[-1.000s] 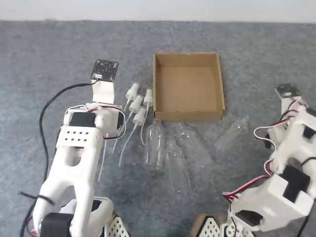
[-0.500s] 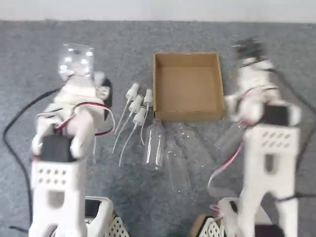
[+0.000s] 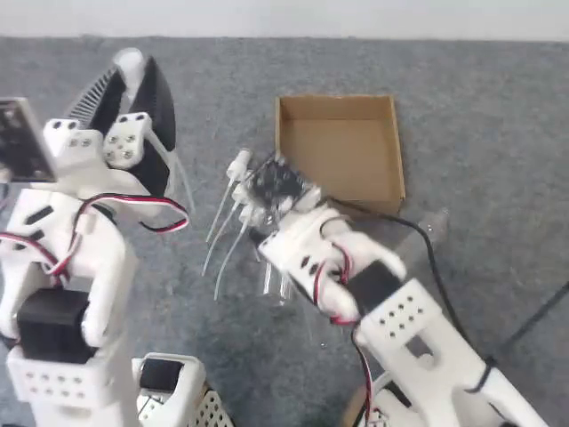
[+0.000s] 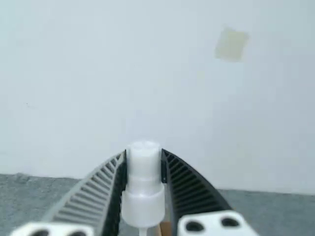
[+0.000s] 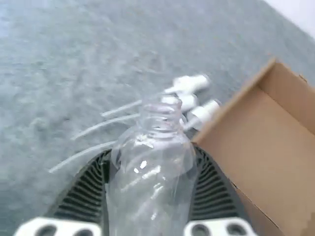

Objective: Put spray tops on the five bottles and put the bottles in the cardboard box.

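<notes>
The bottle is clamped in my right gripper, the ribbed black fingers pressed against its clear sides, and it has no top on its open neck. I hold it just off the front left corner of the cardboard box, with the neck pointing at the three loose spray tops that lie close together on the grey carpet beside the box's left wall, their thin tubes running away from the box. The bottle is lifted off the carpet. My left gripper is shut on a white spray top, gripped by its cap between the two fingers, raised well to the left of the box and aimed at the pale wall; its tube hangs down below my wrist. A second bottle lies on its side just off the box's front right corner, and another clear bottle lies in front of the box, partly under my right arm. The box sits open with nothing in it.
</notes>
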Tool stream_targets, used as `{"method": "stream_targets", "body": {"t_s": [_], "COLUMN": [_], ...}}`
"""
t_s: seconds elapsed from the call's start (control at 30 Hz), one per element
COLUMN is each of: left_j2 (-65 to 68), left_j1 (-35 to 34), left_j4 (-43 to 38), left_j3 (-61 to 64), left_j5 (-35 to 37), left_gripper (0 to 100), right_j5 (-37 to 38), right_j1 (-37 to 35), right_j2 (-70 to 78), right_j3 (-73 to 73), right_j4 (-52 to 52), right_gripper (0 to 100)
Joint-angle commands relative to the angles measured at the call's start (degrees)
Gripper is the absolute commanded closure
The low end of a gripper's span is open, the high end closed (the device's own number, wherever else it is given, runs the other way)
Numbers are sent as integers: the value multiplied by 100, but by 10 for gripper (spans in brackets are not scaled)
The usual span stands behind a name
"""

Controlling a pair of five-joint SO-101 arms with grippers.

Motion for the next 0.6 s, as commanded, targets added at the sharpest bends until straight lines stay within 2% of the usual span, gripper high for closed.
{"method": "stream_targets", "body": {"t_s": [0.0,0.2,0.4,0.57], "left_j2": [-79,-44,0,9], "left_j1": [53,308,782,835], "left_j4": [-422,-800,-914,-993], "left_j3": [198,444,585,725], "left_j5": [273,396,774,791], "left_gripper": [989,989,990,990], "right_j5": [-88,-88,-79,-97], "right_j1": [-286,-303,-295,-295], "right_j2": [-1033,-1745,-1798,-1807], "right_j3": [659,1248,1319,1319], "right_j4": [-901,-1218,-1226,-1226], "right_gripper": [992,992,992,992]}}
